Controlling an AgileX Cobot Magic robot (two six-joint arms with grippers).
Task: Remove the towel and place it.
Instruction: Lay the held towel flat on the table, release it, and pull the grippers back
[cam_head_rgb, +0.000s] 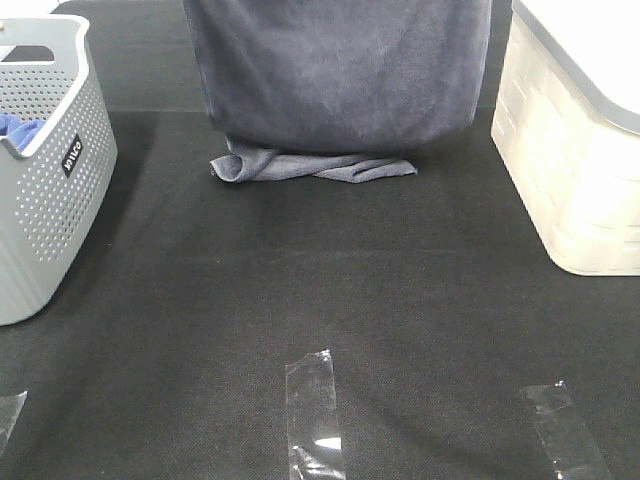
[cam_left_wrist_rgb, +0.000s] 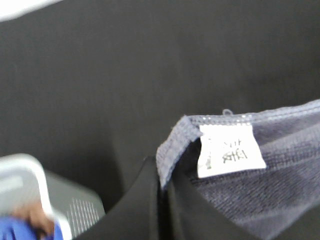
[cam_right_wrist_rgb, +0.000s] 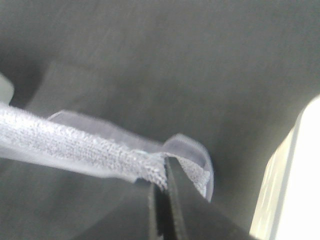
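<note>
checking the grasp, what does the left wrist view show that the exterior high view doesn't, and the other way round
Only the left wrist view: a white label at the corner of the towel, and the left gripper shut on that corner. Only the exterior high view: the towel's lower end bunched on the black table, the white bin, clear tape strips. Both: the towel, the table, the grey basket and the blue cloth in it.
</note>
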